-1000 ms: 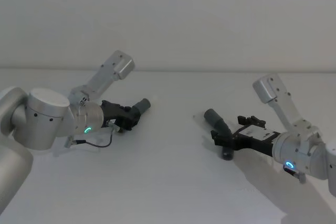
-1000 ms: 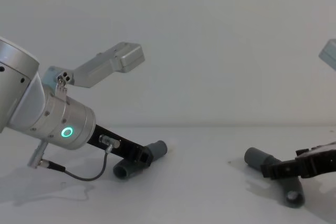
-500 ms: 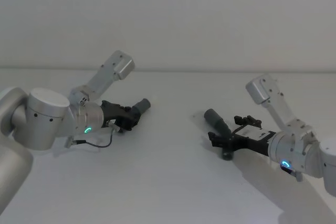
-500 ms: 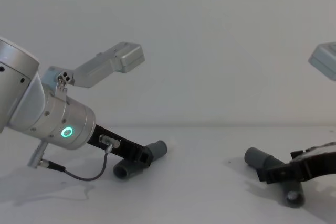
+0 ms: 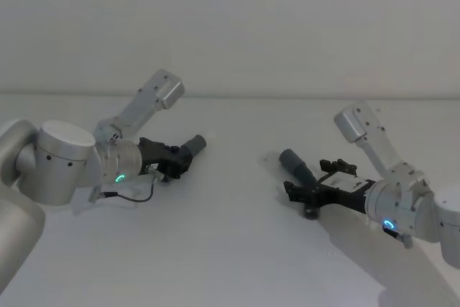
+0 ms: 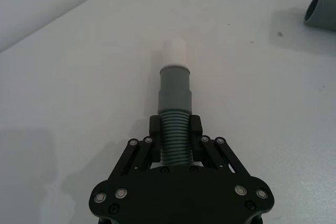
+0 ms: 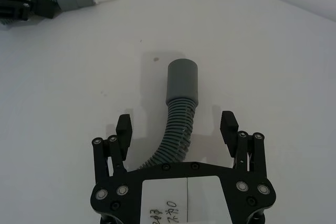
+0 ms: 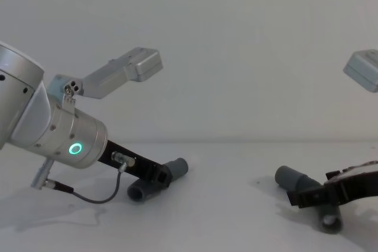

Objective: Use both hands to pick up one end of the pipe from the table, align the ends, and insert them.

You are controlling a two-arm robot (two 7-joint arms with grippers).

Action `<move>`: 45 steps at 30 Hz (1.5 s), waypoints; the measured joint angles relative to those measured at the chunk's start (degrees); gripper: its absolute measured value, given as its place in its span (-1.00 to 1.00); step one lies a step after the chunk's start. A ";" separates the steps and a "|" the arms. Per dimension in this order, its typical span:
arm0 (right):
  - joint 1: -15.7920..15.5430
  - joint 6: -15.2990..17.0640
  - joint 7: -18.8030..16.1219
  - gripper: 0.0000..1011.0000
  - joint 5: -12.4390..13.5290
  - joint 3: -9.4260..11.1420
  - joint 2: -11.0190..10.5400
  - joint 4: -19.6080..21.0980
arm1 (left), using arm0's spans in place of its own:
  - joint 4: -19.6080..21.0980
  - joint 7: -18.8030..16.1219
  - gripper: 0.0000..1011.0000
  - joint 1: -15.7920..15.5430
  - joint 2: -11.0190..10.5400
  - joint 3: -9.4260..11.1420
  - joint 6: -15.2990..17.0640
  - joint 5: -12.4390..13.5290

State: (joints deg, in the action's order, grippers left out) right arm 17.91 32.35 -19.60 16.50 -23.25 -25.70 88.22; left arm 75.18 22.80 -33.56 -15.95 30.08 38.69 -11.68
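White worktop (image 5: 230, 249) is bearing the longer piece (image 7: 182, 85) at right, right gripper (image 7: 176, 123) fingers standing wide open around it. At left, left gripper (image 6: 175, 129) fingers are clamping the shorter piece (image 6: 175, 95)

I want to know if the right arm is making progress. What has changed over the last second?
The right gripper has edged a little toward the robot's left, along the longer piece. Its open jaws straddle the ribbed hose without closing. Nothing was gripped or let go. The left gripper stayed shut on the shorter piece, and both pieces kept their places.
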 joint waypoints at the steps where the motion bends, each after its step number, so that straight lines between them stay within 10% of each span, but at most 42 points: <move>1: -0.02 0.21 0.04 0.98 0.00 0.11 0.14 0.00 | 0.00 0.00 -0.39 0.00 0.00 0.00 0.00 0.00; 15: -0.17 1.16 0.48 0.97 0.12 0.72 0.95 0.00 | 0.00 0.00 -0.39 0.00 0.00 0.00 0.00 0.00; 45: -0.25 1.62 0.67 -0.52 0.27 1.00 1.28 0.06 | 0.00 0.00 -0.39 0.00 0.00 0.00 0.00 0.00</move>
State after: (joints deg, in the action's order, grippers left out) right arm 17.66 33.98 -18.93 16.77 -22.25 -24.42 88.28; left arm 75.18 22.80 -33.56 -15.95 30.08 38.69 -11.68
